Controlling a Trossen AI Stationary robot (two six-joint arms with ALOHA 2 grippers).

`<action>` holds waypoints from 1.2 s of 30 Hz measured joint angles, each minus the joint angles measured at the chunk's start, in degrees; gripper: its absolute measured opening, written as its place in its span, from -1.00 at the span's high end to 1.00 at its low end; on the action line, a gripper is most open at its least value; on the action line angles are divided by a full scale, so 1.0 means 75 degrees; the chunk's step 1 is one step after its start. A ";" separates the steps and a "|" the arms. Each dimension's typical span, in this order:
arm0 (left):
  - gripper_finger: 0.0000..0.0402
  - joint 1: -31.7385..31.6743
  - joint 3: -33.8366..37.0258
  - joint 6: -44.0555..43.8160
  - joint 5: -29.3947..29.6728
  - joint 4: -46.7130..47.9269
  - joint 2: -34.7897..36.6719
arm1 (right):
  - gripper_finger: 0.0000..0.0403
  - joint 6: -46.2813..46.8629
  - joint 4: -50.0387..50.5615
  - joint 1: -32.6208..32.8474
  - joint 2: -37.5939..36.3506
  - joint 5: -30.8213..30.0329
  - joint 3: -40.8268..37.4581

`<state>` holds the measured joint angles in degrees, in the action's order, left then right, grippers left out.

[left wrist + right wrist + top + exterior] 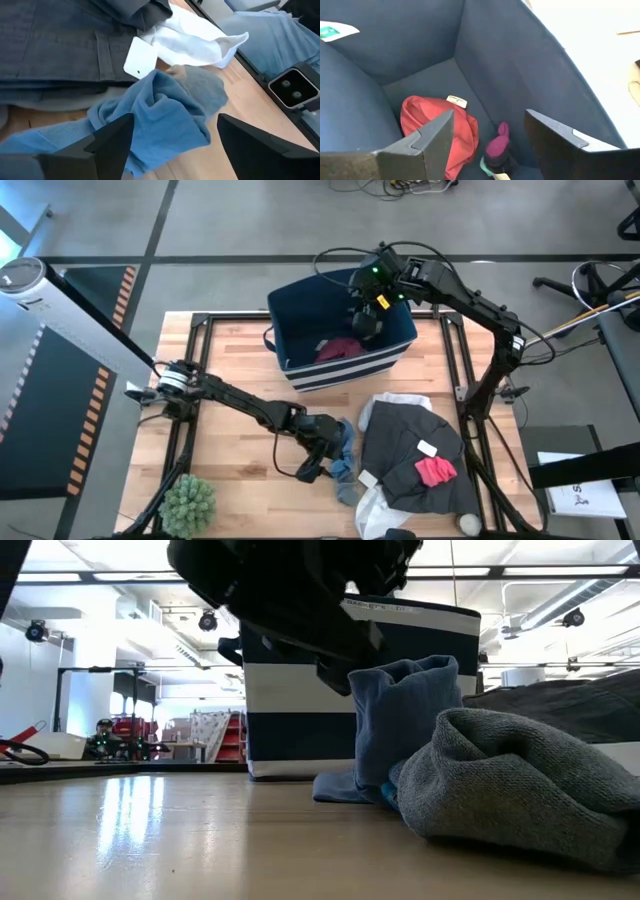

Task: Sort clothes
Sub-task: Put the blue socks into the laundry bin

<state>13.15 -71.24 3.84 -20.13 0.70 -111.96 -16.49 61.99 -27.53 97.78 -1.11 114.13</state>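
The left claw [170, 137], spread wide and released, hovers over one blue-grey garment [160, 112] crumpled on the table [240, 450] beside the dark grey garment [410, 455]. It looks soft, light and floppy, so I would pinch its raised fold. Beyond, the right claw [487, 135], also released, hangs inside the navy bin [300, 305], above one red garment [437, 120] and one small maroon piece [497, 142]

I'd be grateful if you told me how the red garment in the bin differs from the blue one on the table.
The red garment lies inside the navy bin, under the open right claw; the blue garment lies on the table, between the open left claw's fingers. Red is bundled; blue stands up in folds. Both are small and crumpled.
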 joint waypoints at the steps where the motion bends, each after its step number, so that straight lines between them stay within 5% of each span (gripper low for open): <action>1: -0.36 -0.0003 -0.0049 0.0005 0.0004 -0.0066 -0.0072 | -0.12 0.0001 0.0004 0.0000 -0.0003 -0.0037 0.0000; 10: 0.03 -0.0017 -0.0604 -0.0077 0.1250 0.0088 -0.0959 | -0.07 0.0472 -0.0014 0.0000 -0.0021 -0.0058 0.0000; 18: 0.93 0.0081 -0.0590 -0.0669 0.1794 0.0117 -0.0663 | -0.08 0.0734 0.0027 0.0035 -0.0683 -0.0057 0.0000; 31: 0.99 0.0059 -0.0632 -0.0350 0.3873 0.0962 0.2167 | 0.13 0.1083 0.0038 0.0077 -0.2353 -0.0049 0.0000; 36: 0.99 -0.0346 -0.0634 0.0273 0.4058 0.0852 0.3365 | 0.18 0.1148 0.0039 0.0087 -0.2667 -0.0049 -0.0010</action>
<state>10.55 -76.00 5.89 10.31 7.09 -86.73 -7.88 62.28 -26.87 77.78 -1.48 114.05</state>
